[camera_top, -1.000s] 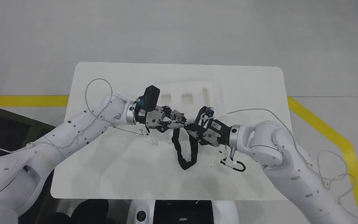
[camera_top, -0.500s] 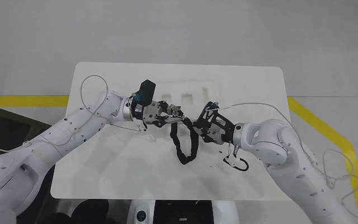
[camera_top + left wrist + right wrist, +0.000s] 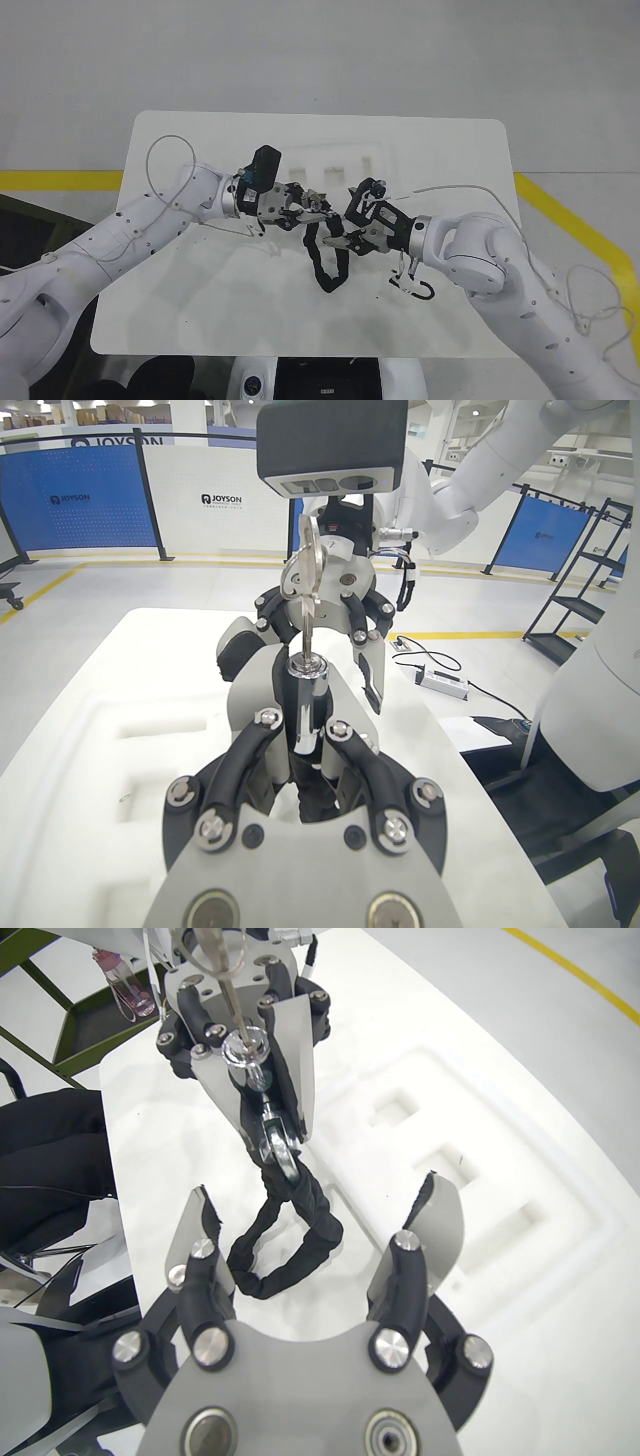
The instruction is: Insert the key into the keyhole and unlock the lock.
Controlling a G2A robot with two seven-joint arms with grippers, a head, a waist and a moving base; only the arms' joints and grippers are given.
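**Two end effectors face each other above the middle of the desk, key in the lock**

One of them, the left end effector (image 3: 295, 692), is pressed together around the lock (image 3: 303, 720), pinching its chrome barrel from both sides with the keyhole (image 3: 311, 664) end pointing up. The key (image 3: 307, 565) stands in that keyhole, its blade seated and its head sticking out free, with a metal key ring (image 3: 289, 576) hanging through the head. Nothing grips the key.

The right end effector (image 3: 317, 1188) is just beyond the key head, facing the left one, with its fingers (image 3: 200, 1218) spread wide and touching neither key nor lock.

From the barrel's other end the lock's black sleeved cable (image 3: 295, 1253) drops in a loop whose lowest part hangs above the white desk (image 3: 440, 150), near the middle and a little toward the front edge. Whether the lock is latched or released cannot be told.

Toward the far edge of the desk, a framed panel is moulded into the surface with three rectangular recesses (image 3: 450, 1163) in a row, well apart from the cable.
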